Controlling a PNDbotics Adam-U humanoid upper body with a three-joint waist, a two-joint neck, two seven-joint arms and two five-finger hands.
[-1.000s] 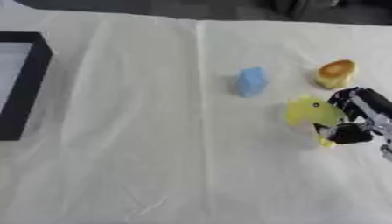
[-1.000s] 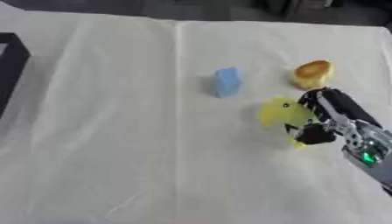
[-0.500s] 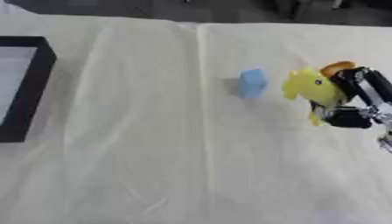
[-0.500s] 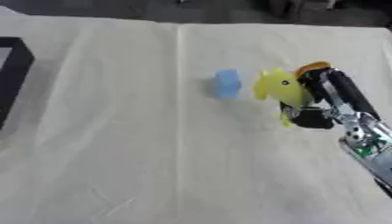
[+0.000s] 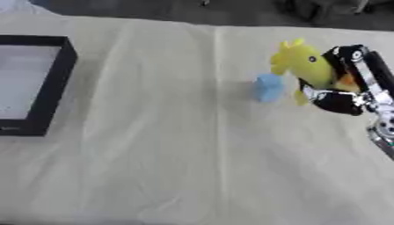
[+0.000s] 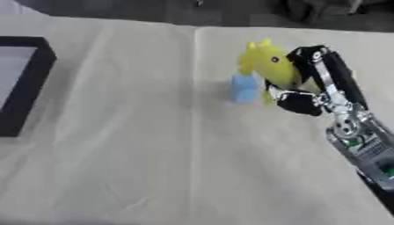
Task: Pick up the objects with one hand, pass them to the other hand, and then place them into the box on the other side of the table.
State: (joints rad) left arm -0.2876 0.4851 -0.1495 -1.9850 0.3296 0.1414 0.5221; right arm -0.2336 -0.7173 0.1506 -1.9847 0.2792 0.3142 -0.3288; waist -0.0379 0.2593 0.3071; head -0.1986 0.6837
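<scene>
Right hand [image 6: 311, 83]: black fingers with silver links and bright round joints. Wrist: grey metal with a round silver pivot. Forearm: black casing bearing a pale panel and a small green spot.

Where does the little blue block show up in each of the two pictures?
Left eye view: the blue block lies right of centre, upper half, on the cloth.
Right eye view: it sits a little further left, nearer the middle.
Shared landmark: in both, the yellow toy held in the right robot hand hangs just to its right.
</scene>
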